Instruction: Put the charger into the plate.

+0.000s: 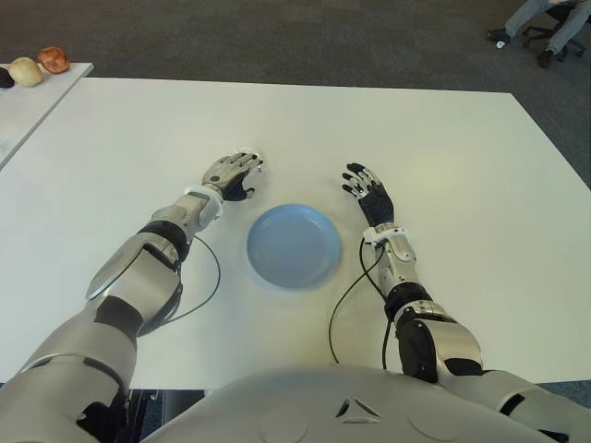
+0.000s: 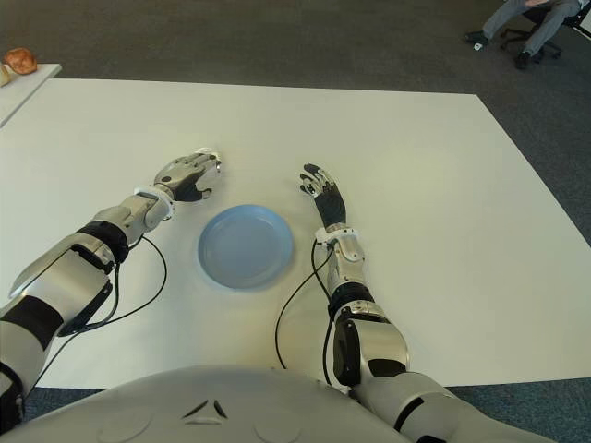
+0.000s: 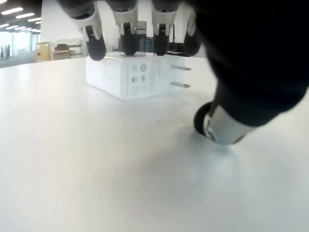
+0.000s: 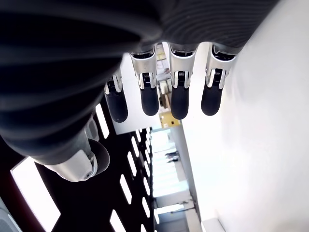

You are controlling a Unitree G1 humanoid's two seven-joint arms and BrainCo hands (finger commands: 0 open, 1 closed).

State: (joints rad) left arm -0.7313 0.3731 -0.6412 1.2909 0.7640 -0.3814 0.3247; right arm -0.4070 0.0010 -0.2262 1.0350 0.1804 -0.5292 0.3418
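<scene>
- White plastic, that charger: a small boxy block lying on the surface just beyond the plate's left rim, under the left robot hand, two metal prongs sticking out of one end.
- Left robot hand hovers over it, fingers hanging down around the top, thumb low beside it; nothing pinched yet, as far as I can see.
- Right robot hand shows just off the plate's right side, fingers loose and spread, empty.
- I'd guess it's light, rigid and smooth-sided, so it may slide if nudged.
- Best hold looks to be across the two broad flat sides, clear of the prongs.
- Plate is near, so the carry should be short.
</scene>
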